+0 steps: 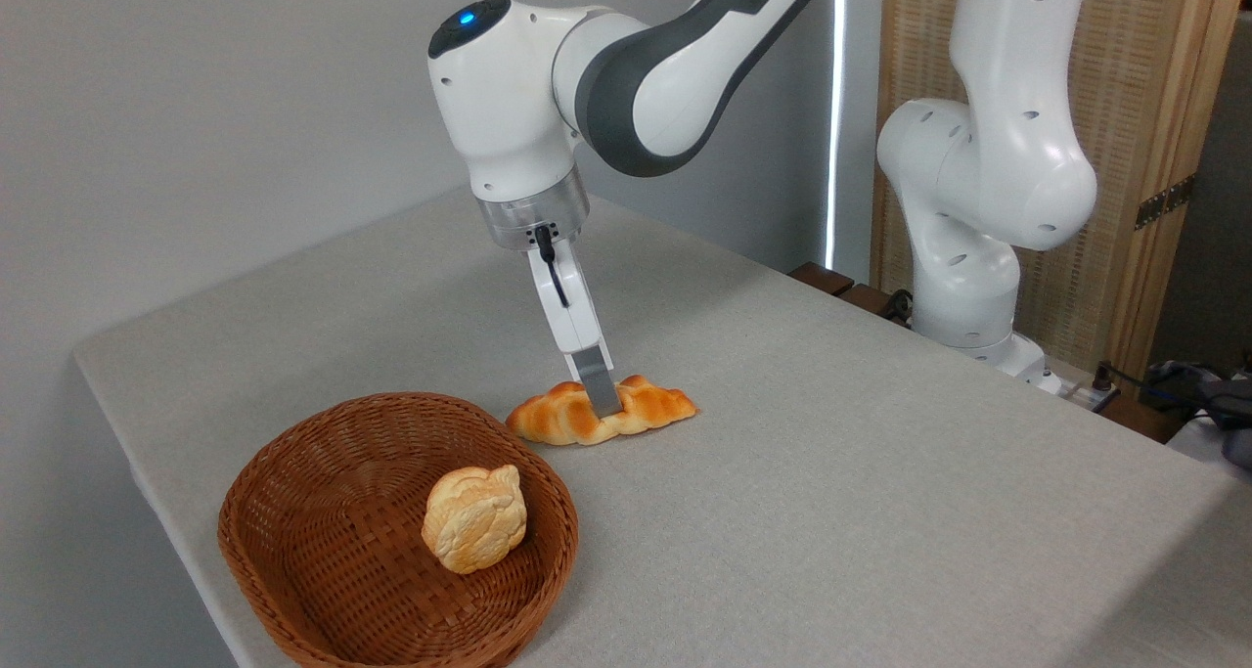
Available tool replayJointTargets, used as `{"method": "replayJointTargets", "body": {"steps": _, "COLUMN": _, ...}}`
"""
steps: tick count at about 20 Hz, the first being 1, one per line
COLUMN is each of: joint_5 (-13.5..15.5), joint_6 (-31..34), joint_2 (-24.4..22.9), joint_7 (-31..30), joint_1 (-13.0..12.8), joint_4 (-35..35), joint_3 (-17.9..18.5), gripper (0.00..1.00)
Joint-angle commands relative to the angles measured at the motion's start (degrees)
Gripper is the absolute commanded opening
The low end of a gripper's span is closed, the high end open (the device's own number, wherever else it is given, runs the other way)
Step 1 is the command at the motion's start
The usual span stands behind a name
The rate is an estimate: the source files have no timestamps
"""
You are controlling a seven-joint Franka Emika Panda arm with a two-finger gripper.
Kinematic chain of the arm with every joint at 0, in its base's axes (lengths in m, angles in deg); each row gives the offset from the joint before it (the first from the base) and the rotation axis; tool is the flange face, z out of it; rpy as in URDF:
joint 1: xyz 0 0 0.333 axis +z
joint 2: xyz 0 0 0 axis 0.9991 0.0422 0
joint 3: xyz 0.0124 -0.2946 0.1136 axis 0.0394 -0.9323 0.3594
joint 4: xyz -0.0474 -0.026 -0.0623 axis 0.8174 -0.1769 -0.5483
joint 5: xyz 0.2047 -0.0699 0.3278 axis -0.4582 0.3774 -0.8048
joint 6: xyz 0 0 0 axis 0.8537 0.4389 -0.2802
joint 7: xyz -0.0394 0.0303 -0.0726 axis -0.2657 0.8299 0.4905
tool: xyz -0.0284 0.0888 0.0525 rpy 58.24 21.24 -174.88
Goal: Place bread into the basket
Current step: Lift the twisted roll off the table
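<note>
A lab: bench-mounted robot arm point(978, 159), bare grey wall point(196, 111), loose cables point(1154, 379).

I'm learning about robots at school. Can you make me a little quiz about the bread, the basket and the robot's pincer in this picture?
1. True or false: the braided bread lies on the table, outside the basket.
2. What already sits inside the basket? A) a round pale bun B) an apple C) nothing
3. Fill the gap: the pincer is down at the ______ of the braided bread.

Key:
1. True; it lies just beyond the basket's rim.
2. A; the round pale bun rests in the basket.
3. Middle; one grey finger shows in front of the loaf, so its grip cannot be told.
</note>
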Motion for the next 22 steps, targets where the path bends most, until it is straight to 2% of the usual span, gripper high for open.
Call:
{"method": "replayJointTargets", "body": {"steps": 1, "joint_5": -0.8, "joint_6": 1.2, "joint_2": -0.9, "joint_7": 0.7, "joint_1": -0.4, "joint_4": 0.4, "joint_3": 0.6, "gripper": 0.34}}
{"method": "replayJointTargets", "body": {"steps": 16, "joint_5": -0.8, "joint_6": 5.8, "joint_2": -3.9, "joint_7": 0.3, "joint_1": 0.0, "joint_4": -0.3, "joint_3": 0.5, "gripper": 0.35}}
{"method": "replayJointTargets", "body": {"steps": 22, "joint_5": -0.8, "joint_6": 7.5, "joint_2": -4.3, "joint_7": 0.2, "joint_1": 0.0, "joint_4": -3.9, "joint_3": -0.1, "gripper": 0.35}}
